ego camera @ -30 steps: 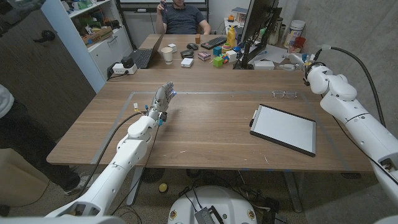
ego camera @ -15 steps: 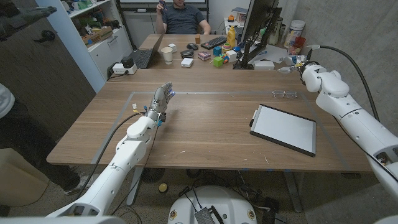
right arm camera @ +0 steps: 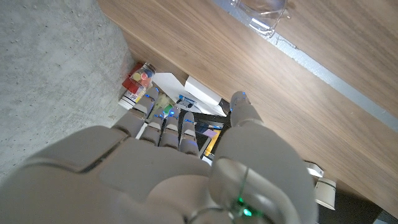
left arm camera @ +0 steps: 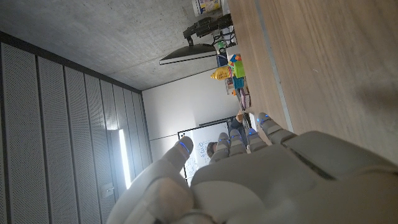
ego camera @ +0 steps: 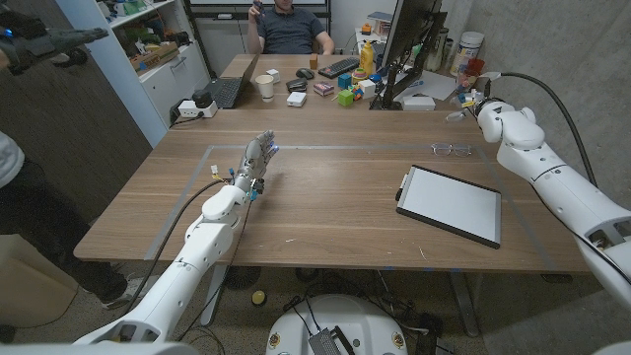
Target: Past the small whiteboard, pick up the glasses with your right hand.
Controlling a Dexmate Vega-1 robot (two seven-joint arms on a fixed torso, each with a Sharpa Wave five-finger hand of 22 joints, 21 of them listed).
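The glasses (ego camera: pixel 452 150), thin-framed with clear lenses, lie on the wooden table just past the small whiteboard (ego camera: pixel 450 204), a white board in a dark frame at the right. My right hand (ego camera: pixel 475 104) hangs in the air beyond and to the right of the glasses, near the table's far right edge, fingers apart and holding nothing. In the right wrist view the glasses (right arm camera: pixel 258 9) lie on the wood well ahead of my right hand (right arm camera: pixel 180 168). My left hand (ego camera: pixel 258 158) hangs in the air over the table at the left middle, fingers straight, holding nothing; in its wrist view the left hand (left arm camera: pixel 249 174) shows.
A monitor (ego camera: pixel 409 39) on a stand and small coloured toys (ego camera: pixel 350 94) crowd the far table behind the glasses. A laptop (ego camera: pixel 229 91) and a cup (ego camera: pixel 265 87) stand farther left. One person (ego camera: pixel 291 25) sits at the back, another (ego camera: pixel 15 168) at the left edge.
My right arm has swung a little to the left, bringing the hand closer to the space above the glasses. The left arm, glasses and whiteboard have not moved.
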